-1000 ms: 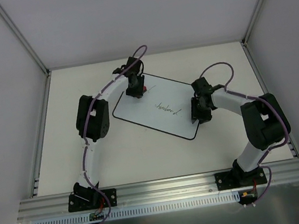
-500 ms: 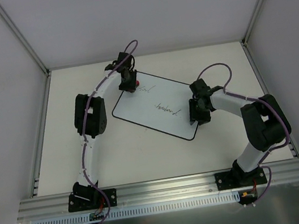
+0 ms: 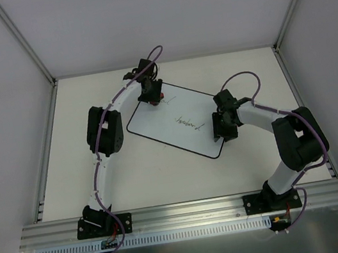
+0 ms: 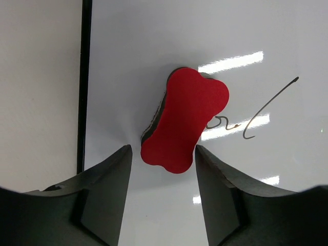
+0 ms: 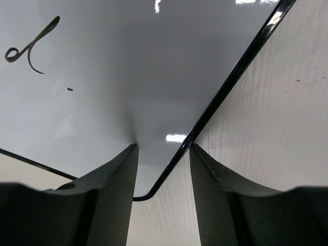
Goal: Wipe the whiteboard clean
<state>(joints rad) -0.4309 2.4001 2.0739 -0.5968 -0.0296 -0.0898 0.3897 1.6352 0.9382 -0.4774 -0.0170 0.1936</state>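
The whiteboard (image 3: 156, 125) lies slanted on the table, with dark handwriting (image 3: 188, 122) in its middle. The red bone-shaped eraser (image 3: 160, 95) rests on the board's far corner. My left gripper (image 3: 151, 97) hangs over it. In the left wrist view the jaws (image 4: 162, 148) are apart around the eraser's (image 4: 184, 120) near end, with a gap on the left side; a pen stroke (image 4: 256, 115) lies just to its right. My right gripper (image 3: 220, 132) is at the board's near right corner. Its jaws (image 5: 164, 146) are apart and straddle the black edge (image 5: 225, 87).
The cream table (image 3: 89, 114) is walled by white panels on three sides. An aluminium rail (image 3: 189, 210) with both arm bases runs along the near edge. Bare table lies to the left of the board and in front of it.
My left gripper and the eraser slid toward the board's far left edge, then back a little to the right. The right gripper and the board barely moved.
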